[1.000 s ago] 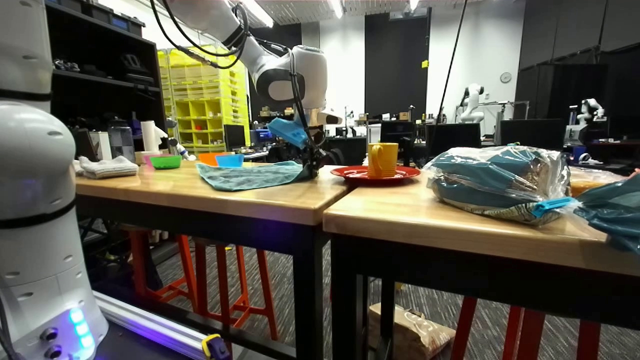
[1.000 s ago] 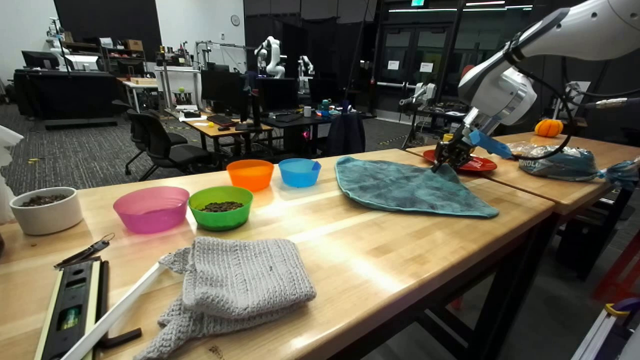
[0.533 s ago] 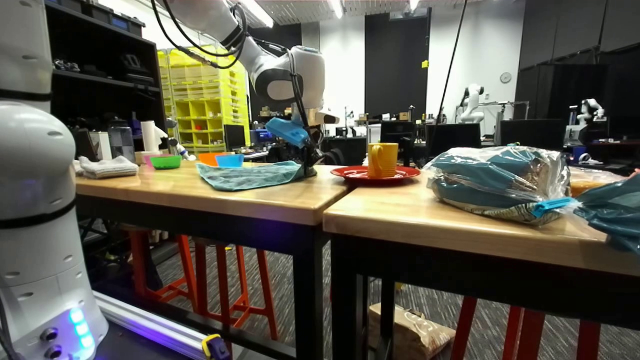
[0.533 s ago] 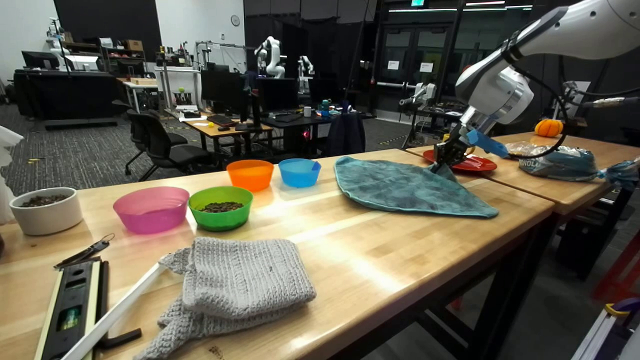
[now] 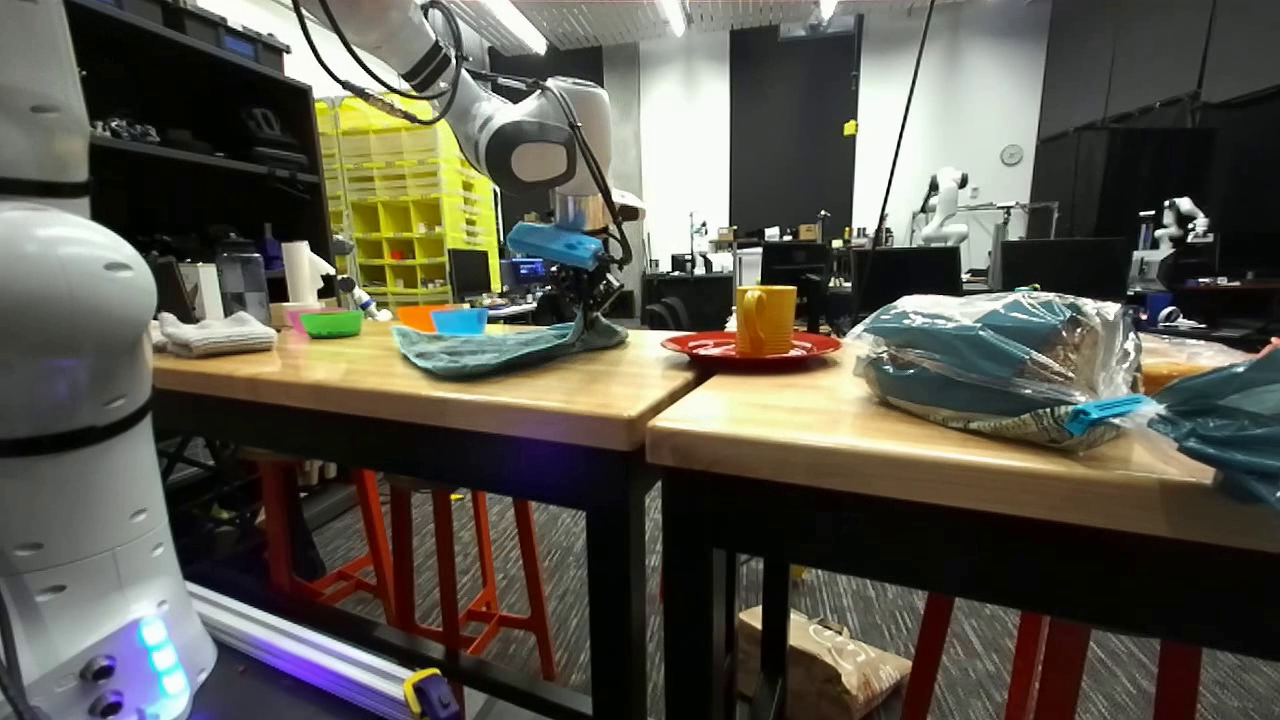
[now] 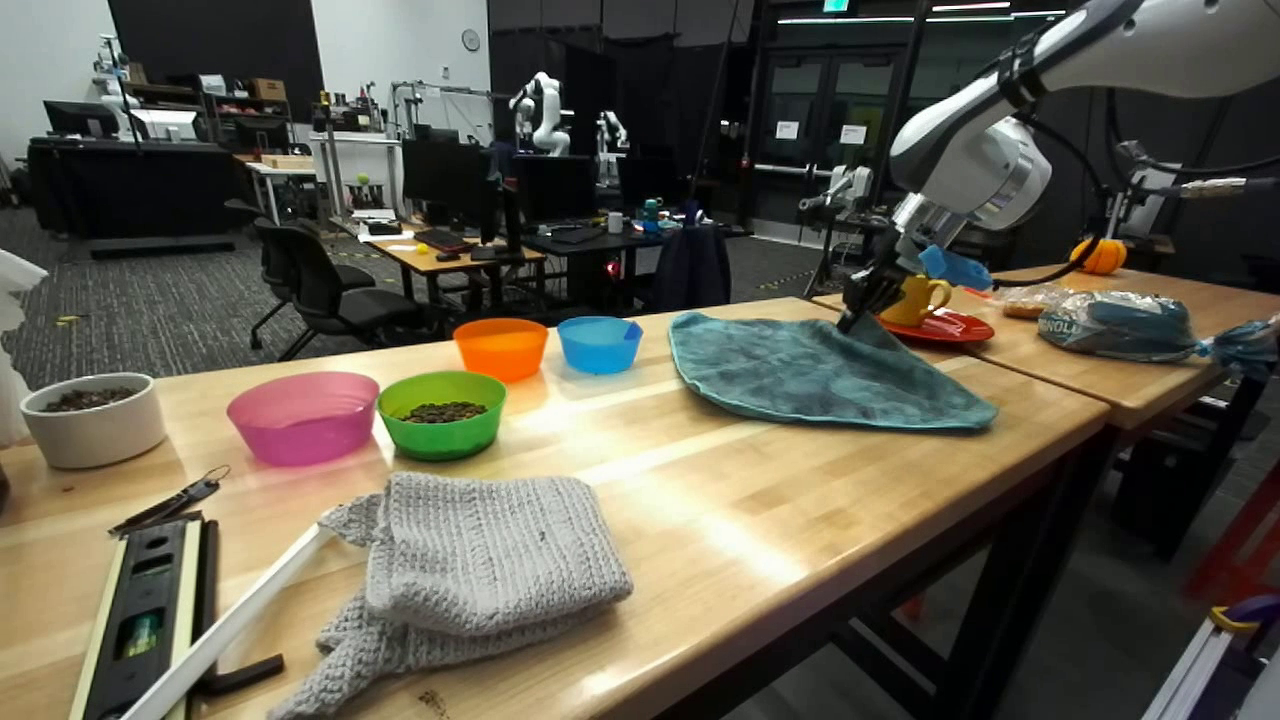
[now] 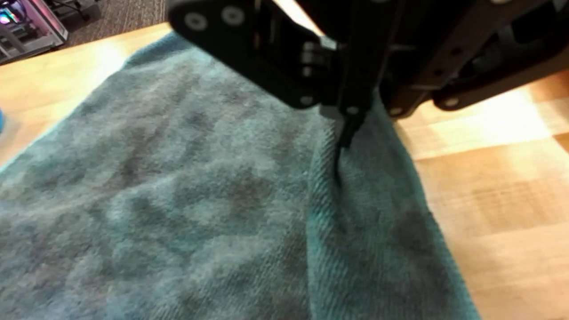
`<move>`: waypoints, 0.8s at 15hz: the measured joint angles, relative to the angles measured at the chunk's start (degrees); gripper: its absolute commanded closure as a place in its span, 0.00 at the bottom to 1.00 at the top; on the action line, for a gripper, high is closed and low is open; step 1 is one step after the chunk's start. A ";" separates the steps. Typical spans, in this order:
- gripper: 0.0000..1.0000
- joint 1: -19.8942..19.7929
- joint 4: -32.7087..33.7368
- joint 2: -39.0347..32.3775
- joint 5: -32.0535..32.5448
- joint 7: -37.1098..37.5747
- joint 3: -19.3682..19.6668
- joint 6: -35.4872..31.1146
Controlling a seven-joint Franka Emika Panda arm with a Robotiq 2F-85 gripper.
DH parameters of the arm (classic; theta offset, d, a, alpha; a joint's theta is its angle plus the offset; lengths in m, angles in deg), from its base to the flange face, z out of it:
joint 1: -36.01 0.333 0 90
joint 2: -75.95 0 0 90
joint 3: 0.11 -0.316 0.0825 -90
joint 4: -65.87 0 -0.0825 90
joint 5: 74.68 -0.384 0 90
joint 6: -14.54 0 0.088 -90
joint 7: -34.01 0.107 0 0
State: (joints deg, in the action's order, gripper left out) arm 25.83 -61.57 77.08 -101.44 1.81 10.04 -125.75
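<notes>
Wrist view: teal cloth (image 7: 178, 200) cut off left and bottom; gripper (image 7: 343, 132), upper centre-right, pinched closed on its fold, contact too dark to read; cloth mottled, creased.

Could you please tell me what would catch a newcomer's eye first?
Probably the teal cloth on the wooden table, one fold pinched in the black gripper. Next, perhaps, the yellow mug on the red plate, near that table's end. In an exterior view, the orange bowl and blue bowl, side by side left of the cloth, may also stand out.
</notes>
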 measured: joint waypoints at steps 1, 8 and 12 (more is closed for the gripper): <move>0.99 0.47 -0.26 0.82 0.55 -0.42 -0.28 -0.34; 0.99 4.52 -3.37 7.00 0.74 -4.48 -0.99 -0.52; 0.99 7.63 -6.10 9.81 0.71 -5.85 -1.29 -0.29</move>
State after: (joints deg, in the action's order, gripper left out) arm 33.46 -67.67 86.89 -100.73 -4.04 8.74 -126.04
